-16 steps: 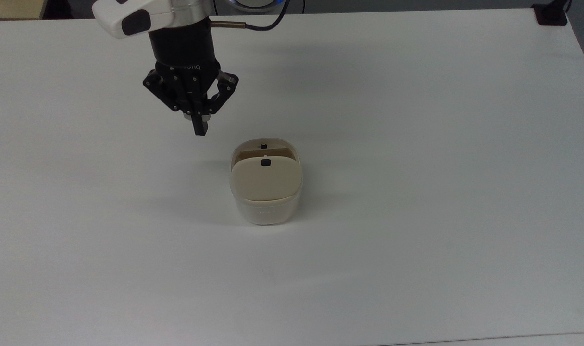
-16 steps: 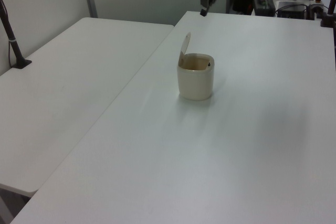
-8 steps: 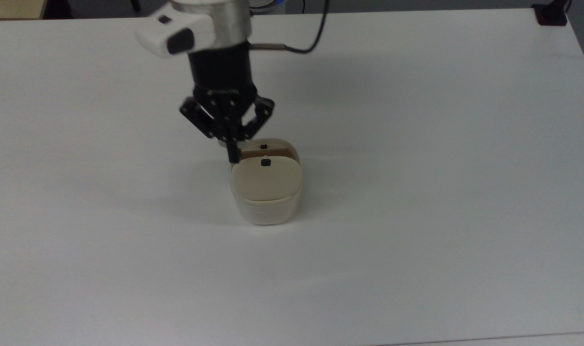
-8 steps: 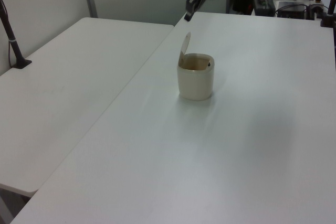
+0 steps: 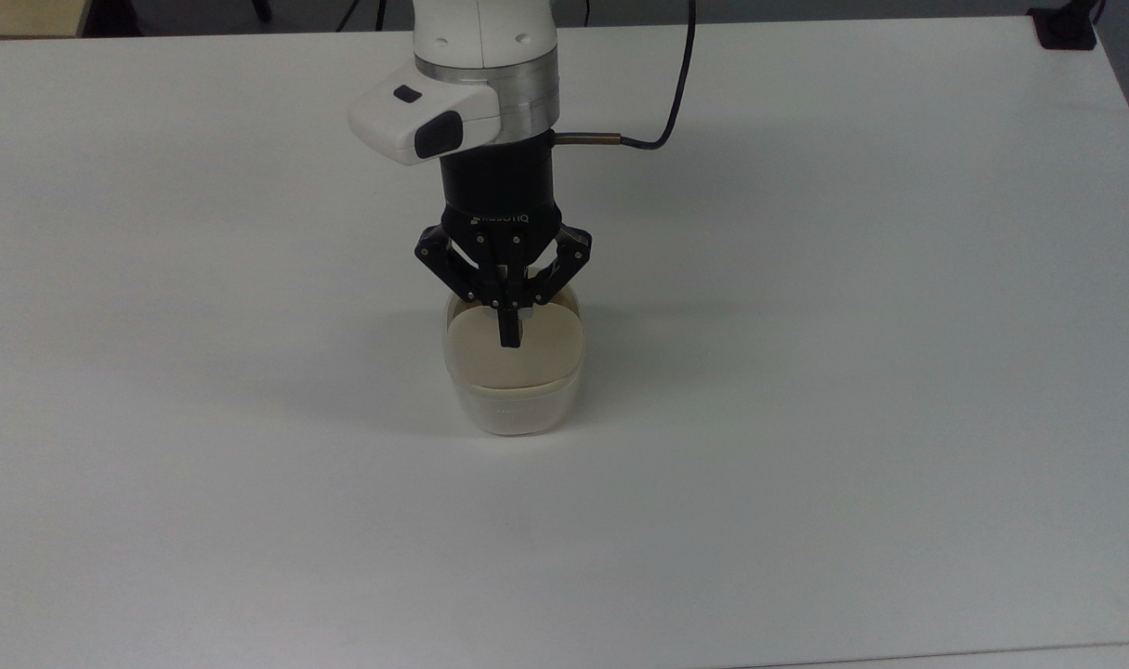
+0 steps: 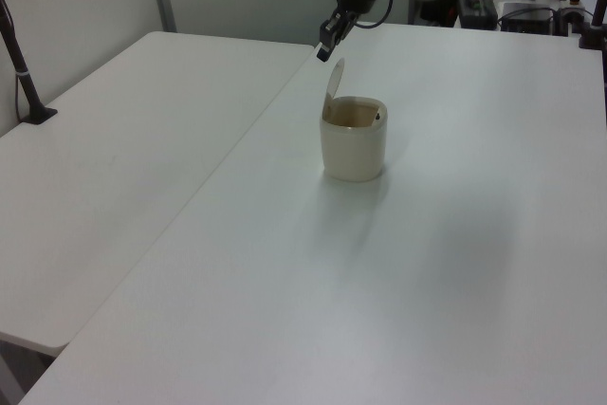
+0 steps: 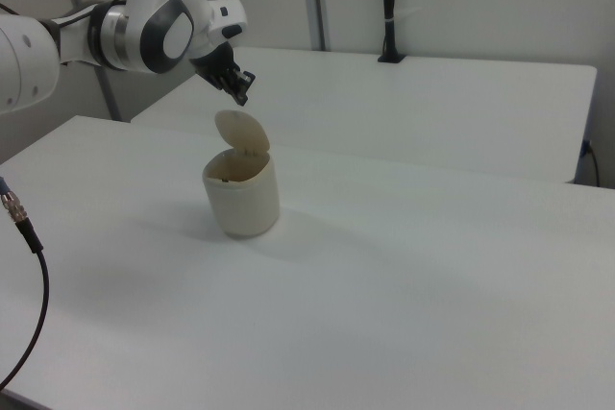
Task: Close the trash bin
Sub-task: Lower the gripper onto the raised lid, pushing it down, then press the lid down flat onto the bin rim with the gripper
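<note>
Gripper (image 6: 324,49), fingers pinched together and empty, hung just above the raised lid (image 7: 242,132) of the trash bin (image 7: 241,196) mid-table (image 5: 806,372), seemingly poised to push it closed.

Trash bin (image 5: 513,400): small cream-white, rounded-square tub, upright on the white table near its middle. Lid (image 7: 242,132) flat, beige, open, standing near upright on its hinge at the top view's near rim. Brownish interior visible through the mouth in the left view (image 6: 353,118).
</note>
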You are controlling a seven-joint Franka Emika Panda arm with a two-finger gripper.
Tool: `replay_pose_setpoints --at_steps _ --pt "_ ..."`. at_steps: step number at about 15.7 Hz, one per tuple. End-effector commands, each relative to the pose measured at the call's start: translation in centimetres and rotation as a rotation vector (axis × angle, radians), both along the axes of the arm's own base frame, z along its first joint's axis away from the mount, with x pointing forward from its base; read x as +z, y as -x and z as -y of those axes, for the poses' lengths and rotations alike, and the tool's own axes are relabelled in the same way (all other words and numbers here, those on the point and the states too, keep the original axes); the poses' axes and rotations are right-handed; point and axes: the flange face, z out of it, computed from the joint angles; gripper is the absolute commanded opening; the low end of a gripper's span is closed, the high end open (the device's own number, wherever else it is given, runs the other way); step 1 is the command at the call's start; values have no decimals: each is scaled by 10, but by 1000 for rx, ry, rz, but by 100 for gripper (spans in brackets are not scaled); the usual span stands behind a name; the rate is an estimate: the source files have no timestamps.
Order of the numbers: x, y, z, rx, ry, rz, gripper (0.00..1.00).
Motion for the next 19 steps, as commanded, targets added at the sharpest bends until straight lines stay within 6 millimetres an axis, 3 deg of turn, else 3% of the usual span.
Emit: replay_pose_setpoints --at_steps 1,8,19 --pt "-12 13 1 -11 30 -144 0" --pt "-29 20 1 -6 42 -247 0" --pt "-109 19 -16 34 72 -372 0"
